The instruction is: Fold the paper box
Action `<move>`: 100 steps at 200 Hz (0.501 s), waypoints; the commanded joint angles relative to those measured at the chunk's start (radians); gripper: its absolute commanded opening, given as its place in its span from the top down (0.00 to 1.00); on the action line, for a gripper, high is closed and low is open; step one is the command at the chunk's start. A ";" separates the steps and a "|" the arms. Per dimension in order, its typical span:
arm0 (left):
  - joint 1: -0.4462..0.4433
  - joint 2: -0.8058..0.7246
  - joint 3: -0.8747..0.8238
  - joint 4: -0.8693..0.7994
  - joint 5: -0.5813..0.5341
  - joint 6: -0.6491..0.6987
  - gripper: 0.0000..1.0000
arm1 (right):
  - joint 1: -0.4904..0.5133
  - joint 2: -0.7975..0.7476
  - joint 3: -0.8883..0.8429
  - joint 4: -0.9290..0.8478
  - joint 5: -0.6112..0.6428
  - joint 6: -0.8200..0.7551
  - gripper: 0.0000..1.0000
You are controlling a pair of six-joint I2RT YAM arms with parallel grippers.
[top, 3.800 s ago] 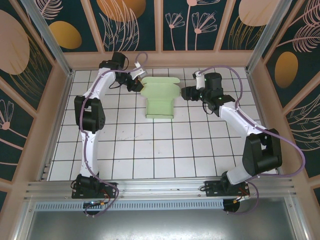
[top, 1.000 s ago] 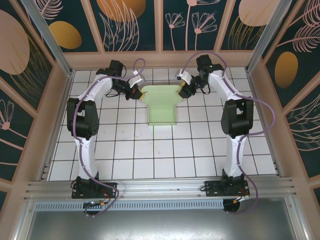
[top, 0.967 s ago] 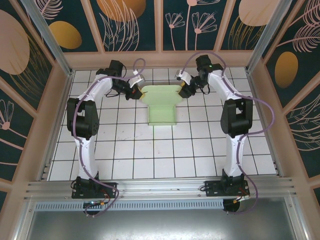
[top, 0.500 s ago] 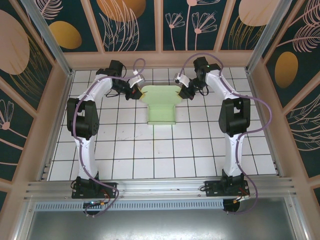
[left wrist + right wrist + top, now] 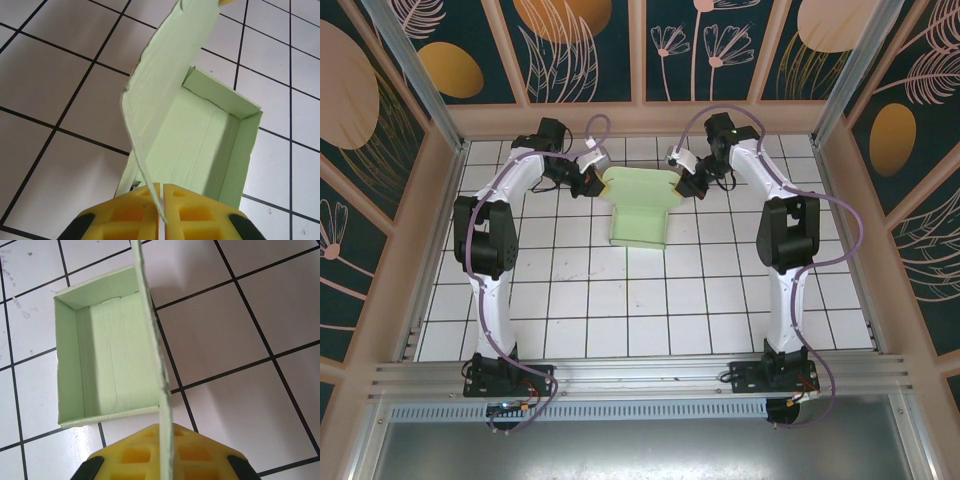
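Both grippers pinch the raised lid of the paper box (image 5: 639, 222) in the upper centre of the overhead view.

The paper box, pale green card, sits on the white tiled table (image 5: 580, 300) with its open tray facing up and its lid (image 5: 640, 183) standing up along the far edge. The left gripper (image 5: 597, 177) comes in from the upper left and the right gripper (image 5: 684, 182) from the upper right, one at each end of the lid. In the left wrist view the yellow fingers (image 5: 135, 205) of the left gripper (image 5: 162, 189) are closed tight on the lid's thin edge (only the card's thickness parts them), the tray (image 5: 200, 145) lying beyond. In the right wrist view the right gripper (image 5: 165, 432) is likewise clamped on the lid's edge (image 5: 150, 315), the tray (image 5: 112, 365) to its left.
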 commanded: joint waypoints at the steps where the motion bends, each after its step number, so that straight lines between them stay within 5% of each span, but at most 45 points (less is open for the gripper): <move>1: -0.005 0.023 0.030 -0.002 0.014 -0.002 0.90 | 0.010 0.003 0.030 -0.039 -0.005 -0.004 1.00; 29: -0.004 0.037 0.037 0.006 0.008 -0.009 1.00 | 0.010 -0.002 0.029 -0.042 -0.012 -0.008 1.00; 57: -0.004 0.038 0.034 0.011 -0.014 -0.005 1.00 | 0.009 -0.005 0.024 -0.042 -0.008 -0.008 1.00; 79: -0.005 0.016 0.002 0.058 -0.060 -0.016 0.69 | 0.008 -0.012 0.017 -0.043 -0.012 -0.014 1.00; 100: -0.004 -0.010 -0.036 0.146 -0.093 -0.055 0.58 | 0.009 -0.019 0.010 -0.044 -0.016 -0.018 1.00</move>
